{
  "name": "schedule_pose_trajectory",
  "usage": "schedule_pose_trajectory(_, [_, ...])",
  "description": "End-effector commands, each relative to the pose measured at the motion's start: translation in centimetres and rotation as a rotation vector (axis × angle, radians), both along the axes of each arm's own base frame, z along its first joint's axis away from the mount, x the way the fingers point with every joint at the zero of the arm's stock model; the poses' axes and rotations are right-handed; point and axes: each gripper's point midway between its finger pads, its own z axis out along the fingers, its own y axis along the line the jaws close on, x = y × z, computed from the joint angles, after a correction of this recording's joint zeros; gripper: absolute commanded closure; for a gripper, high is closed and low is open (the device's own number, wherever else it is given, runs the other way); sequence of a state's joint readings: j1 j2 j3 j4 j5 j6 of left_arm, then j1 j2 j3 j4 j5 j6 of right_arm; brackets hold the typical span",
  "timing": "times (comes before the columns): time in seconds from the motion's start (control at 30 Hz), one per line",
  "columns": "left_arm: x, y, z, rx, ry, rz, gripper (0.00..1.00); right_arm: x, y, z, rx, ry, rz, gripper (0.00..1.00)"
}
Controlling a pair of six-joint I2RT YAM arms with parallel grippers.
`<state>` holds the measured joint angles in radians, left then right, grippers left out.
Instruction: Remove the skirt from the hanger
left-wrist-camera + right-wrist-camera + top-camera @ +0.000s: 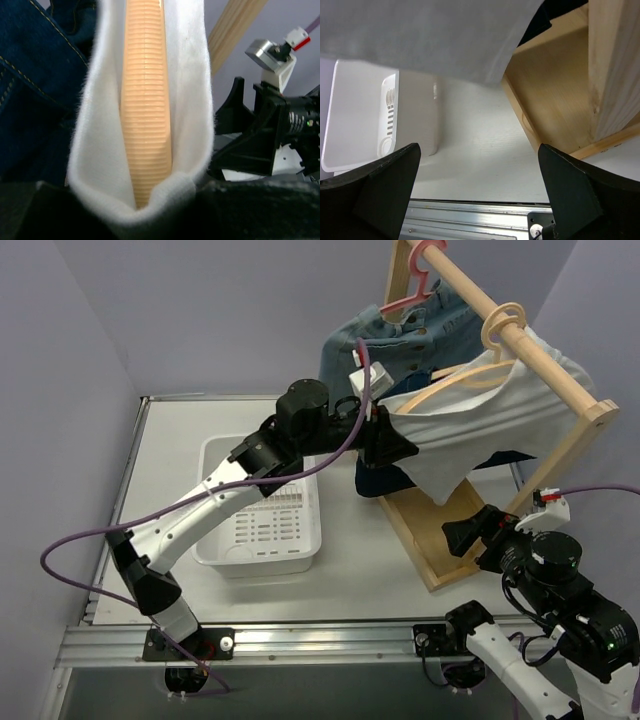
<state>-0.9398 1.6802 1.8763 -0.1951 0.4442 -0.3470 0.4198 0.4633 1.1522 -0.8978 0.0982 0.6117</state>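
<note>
A white skirt (470, 430) hangs on a peach hanger (468, 376) hooked over the wooden rail (530, 350). My left gripper (392, 440) is at the hanger's left end, shut on the skirt's waistband. In the left wrist view the white fabric (95, 150) wraps the ribbed hanger arm (147, 100) and folds down between my dark fingers (145, 212). My right gripper (470, 535) is open and empty, well above the table in front of the rack. In the right wrist view the skirt's hem (420, 35) hangs above its open jaws (480, 185).
The wooden rack base (430, 530) (555, 90) stands right of a white plastic basket (215, 455) (350, 115). Denim clothes on a pink hanger (400, 330) hang behind the skirt, and dark denim (30, 100) is beside it. The metal rail (300, 640) edges the table's front.
</note>
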Motion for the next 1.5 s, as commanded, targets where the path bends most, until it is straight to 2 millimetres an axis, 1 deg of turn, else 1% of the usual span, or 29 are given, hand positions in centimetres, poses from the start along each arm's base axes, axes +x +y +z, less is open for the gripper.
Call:
schedule_pose_trajectory(0.0, [-3.6,4.2,3.9,-0.070,-0.118,-0.054,0.98,0.4,-0.4,0.9,-0.076,-0.004,0.016,0.00])
schedule_pose_trajectory(0.03, [-4.4,5.2,4.4,-0.077,-0.134,-0.055,0.98,0.3,-0.4,0.9,-0.085,-0.004,0.023,0.00])
schedule_pose_trajectory(0.1, [-4.3,6.0,3.1,-0.048,-0.132,-0.032,0.98,0.5,-0.5,0.7,-0.107,-0.001,0.024,0.00])
schedule_pose_trajectory(0.13, [-4.7,6.5,2.2,-0.038,-0.119,-0.034,0.98,0.6,-0.6,0.5,-0.112,0.005,0.022,0.00])
schedule_pose_trajectory(0.2, [-4.3,6.9,1.3,-0.020,-0.108,-0.003,0.98,0.9,-0.3,0.2,-0.120,0.012,0.035,0.00])
schedule_pose_trajectory(0.23, [-4.3,7.2,0.8,-0.003,-0.106,0.007,0.98,1.2,0.5,0.2,-0.106,0.005,0.066,0.00])
schedule_pose_trajectory(0.3, [-4.4,7.6,-1.1,0.071,-0.062,0.013,0.98,1.6,1.6,0.5,-0.093,0.001,0.121,0.03])
schedule_pose_trajectory(0.33, [-4.1,8.0,-1.8,0.104,-0.052,0.041,0.98,1.8,2.8,1.3,-0.060,-0.024,0.171,0.04])
schedule_pose_trajectory(0.37, [-4.3,8.6,-3.6,0.169,-0.010,0.055,0.98,2.0,3.3,2.2,-0.042,-0.040,0.189,0.05])
schedule_pose_trajectory(0.4, [-4.3,9.1,-4.5,0.202,0.004,0.071,0.98,2.3,3.8,3.0,-0.028,-0.063,0.206,0.05])
schedule_pose_trajectory(0.43, [-3.9,10.1,-5.4,0.246,0.016,0.123,0.98,2.6,4.3,4.2,-0.010,-0.099,0.226,0.05])
schedule_pose_trajectory(0.47, [-3.7,10.6,-6.4,0.278,0.028,0.146,0.98,3.0,4.8,5.5,0.001,-0.116,0.242,0.05])
schedule_pose_trajectory(0.5, [-3.5,11.1,-6.8,0.296,0.033,0.167,0.98,3.3,5.0,6.3,0.002,-0.130,0.248,0.06])
schedule_pose_trajectory(0.53, [-3.2,11.9,-7.6,0.339,0.042,0.200,0.98,3.6,5.2,6.7,-0.008,-0.134,0.257,0.07])
schedule_pose_trajectory(0.57, [-3.2,12.2,-7.9,0.356,0.044,0.210,0.98,4.5,5.8,6.7,-0.018,-0.115,0.269,0.07])
schedule_pose_trajectory(0.6, [-3.3,12.5,-8.4,0.372,0.048,0.209,0.98,4.9,5.9,7.8,-0.017,-0.142,0.269,0.07])
schedule_pose_trajectory(0.63, [-3.7,12.8,-8.3,0.367,0.042,0.205,0.98,5.9,6.3,7.7,-0.026,-0.123,0.269,0.08])
schedule_pose_trajectory(0.67, [-4.1,12.9,-8.3,0.363,0.044,0.192,0.98,6.5,6.5,7.9,-0.038,-0.127,0.271,0.08])
schedule_pose_trajectory(0.7, [-4.3,13.1,-9.0,0.376,0.052,0.189,0.98,7.0,6.6,9.1,-0.035,-0.156,0.269,0.09])
schedule_pose_trajectory(0.73, [-4.5,13.4,-9.0,0.377,0.049,0.187,0.98,7.9,7.0,9.0,-0.042,-0.146,0.271,0.09])
schedule_pose_trajectory(0.8, [-4.7,13.7,-9.5,0.394,0.056,0.189,0.98,8.8,7.5,9.6,-0.037,-0.160,0.276,0.10])
schedule_pose_trajectory(0.83, [-4.9,13.7,-9.3,0.385,0.051,0.181,0.98,9.7,7.9,9.8,-0.034,-0.171,0.274,0.11])
schedule_pose_trajectory(0.9, [-5.4,13.7,-9.3,0.381,0.051,0.162,0.98,10.7,8.3,9.7,-0.037,-0.172,0.273,0.12])
schedule_pose_trajectory(0.97, [-5.6,13.7,-9.2,0.382,0.053,0.159,0.98,11.6,8.7,8.8,-0.045,-0.152,0.270,0.13])
schedule_pose_trajectory(1.0, [-5.7,13.7,-9.1,0.378,0.051,0.155,0.98,12.2,8.8,8.9,-0.038,-0.165,0.264,0.13])
schedule_pose_trajectory(1.03, [-5.9,13.8,-8.9,0.368,0.046,0.151,0.98,12.6,8.9,8.1,-0.041,-0.153,0.257,0.15])
schedule_pose_trajectory(1.17, [-5.7,13.8,-9.1,0.377,0.044,0.160,0.98,13.6,8.9,7.7,-0.050,-0.150,0.236,0.21])
schedule_pose_trajectory(1.37, [-5.5,13.4,-10.0,0.394,0.051,0.150,0.98,13.3,9.3,9.8,-0.009,-0.197,0.247,0.27])
schedule_pose_trajectory(1.47, [-5.4,13.2,-10.0,0.385,0.051,0.149,0.98,13.5,9.6,9.7,-0.003,-0.192,0.256,0.29])
